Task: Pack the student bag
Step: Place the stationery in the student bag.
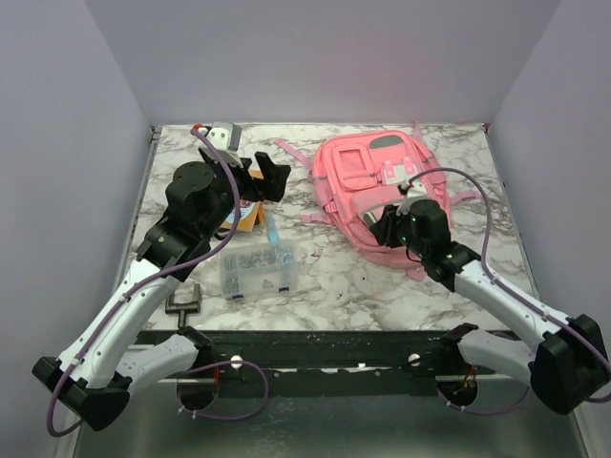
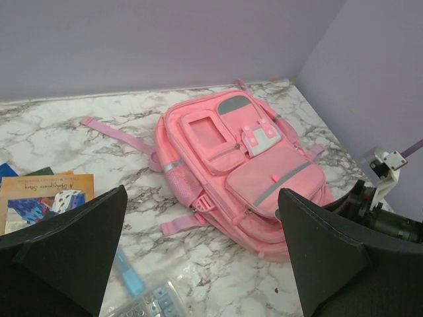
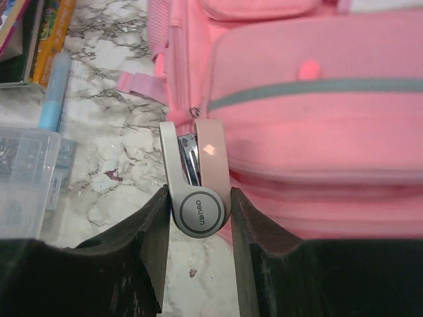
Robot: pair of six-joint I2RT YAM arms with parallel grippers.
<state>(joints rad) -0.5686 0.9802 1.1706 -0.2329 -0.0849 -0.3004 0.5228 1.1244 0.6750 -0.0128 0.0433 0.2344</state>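
One risk: the right end effector [image 3: 198, 193], clamped on a small grey-and-pink stapler [image 3: 213, 148], could push it against the seemingly zipped large pink fabric backpack [image 1: 368, 191] at the overhead frame's upper right and lose it, since the left end effector [image 2: 201, 193] hangs wide open, empty.

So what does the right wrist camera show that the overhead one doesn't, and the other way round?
Only the right wrist view: the lettering on the small pink and grey stapler clamped in the right gripper, beside the student bag. Only the overhead view: the left gripper, open, and both arms. Both: the stapler, the student bag, the clear plastic box and the blue pen.
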